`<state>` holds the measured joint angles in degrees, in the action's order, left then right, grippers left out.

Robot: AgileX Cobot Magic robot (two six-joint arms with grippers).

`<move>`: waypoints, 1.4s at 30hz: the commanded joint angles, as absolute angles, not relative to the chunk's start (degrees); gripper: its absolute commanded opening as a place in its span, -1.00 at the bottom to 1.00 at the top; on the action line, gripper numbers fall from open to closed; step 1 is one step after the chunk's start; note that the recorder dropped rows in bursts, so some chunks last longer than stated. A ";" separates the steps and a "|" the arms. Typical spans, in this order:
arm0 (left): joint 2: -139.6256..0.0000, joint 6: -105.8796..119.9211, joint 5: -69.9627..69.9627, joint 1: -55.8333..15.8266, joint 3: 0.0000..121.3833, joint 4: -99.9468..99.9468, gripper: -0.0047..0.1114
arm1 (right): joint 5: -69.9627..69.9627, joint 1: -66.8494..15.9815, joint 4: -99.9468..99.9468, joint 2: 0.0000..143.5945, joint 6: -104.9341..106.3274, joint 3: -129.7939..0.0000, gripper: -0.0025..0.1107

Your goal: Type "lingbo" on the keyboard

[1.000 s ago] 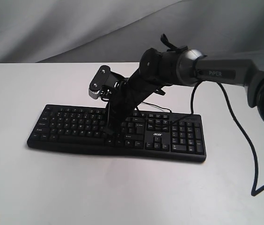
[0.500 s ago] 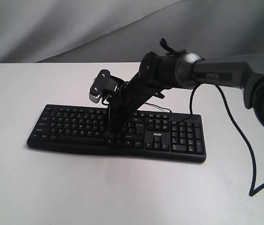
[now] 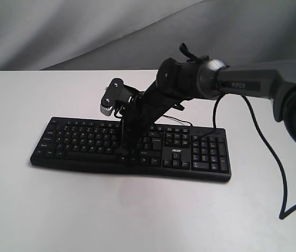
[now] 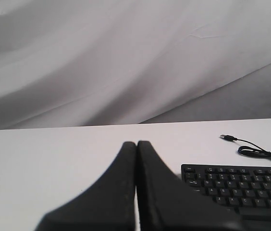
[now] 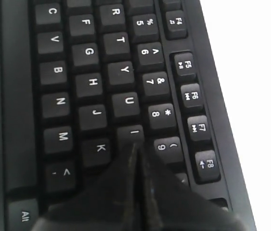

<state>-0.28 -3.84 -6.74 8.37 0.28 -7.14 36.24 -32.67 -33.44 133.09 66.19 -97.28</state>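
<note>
The black keyboard (image 3: 85,139) lies flat across the middle of the white table, with its white acer logo (image 3: 176,152) towards the right. My right gripper (image 3: 121,151) reaches across from the right and points down onto the letter keys. In the right wrist view the keyboard (image 5: 87,57) fills the frame, and the right gripper (image 5: 136,147) is shut with its tip at the near edge of the I key, holding nothing. My left gripper (image 4: 136,144) is shut and empty, well above bare table beside the keyboard's Esc corner (image 4: 236,185). It does not show in the exterior view.
The keyboard's thin USB cable (image 4: 255,151) trails on the table behind it and ends in a loose plug (image 4: 227,138). A black arm cable (image 3: 274,157) hangs down at the right. The table (image 3: 137,210) is white. Grey cloth (image 3: 85,31) forms the backdrop.
The right arm's wrist shifted slightly to the left a second ago, with the fingertips staying down on the keys. It is now moving only slowly.
</note>
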 commanded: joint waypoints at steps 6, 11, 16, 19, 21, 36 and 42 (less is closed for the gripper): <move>0.00 -3.96 -6.24 7.99 0.00 -7.16 -0.91 | 41.26 -32.46 -34.24 126.97 65.71 -97.13 -0.96; 0.00 -3.96 -6.24 7.99 0.00 -7.16 -0.91 | 42.74 -32.46 -30.79 118.02 58.92 -97.13 -0.96; 0.00 -3.96 -6.24 7.99 0.00 -7.16 -0.91 | 44.86 -32.56 -30.91 108.13 54.48 -97.13 -0.96; 0.00 -3.96 -6.24 7.99 0.00 -7.16 -0.91 | 46.69 -32.66 -34.35 102.11 54.50 -95.03 -0.96; 0.00 -3.96 -6.24 7.99 0.00 -7.16 -0.91 | 44.94 -32.74 -35.13 98.83 54.77 -92.24 -0.96; 0.00 -3.96 -6.24 7.99 0.00 -7.16 -0.91 | 30.88 -32.61 -34.69 83.03 48.56 -76.79 -0.96; 0.00 -3.96 -6.24 7.99 0.00 -7.16 -0.91 | 21.09 -29.58 -34.93 81.60 29.69 -76.79 -0.96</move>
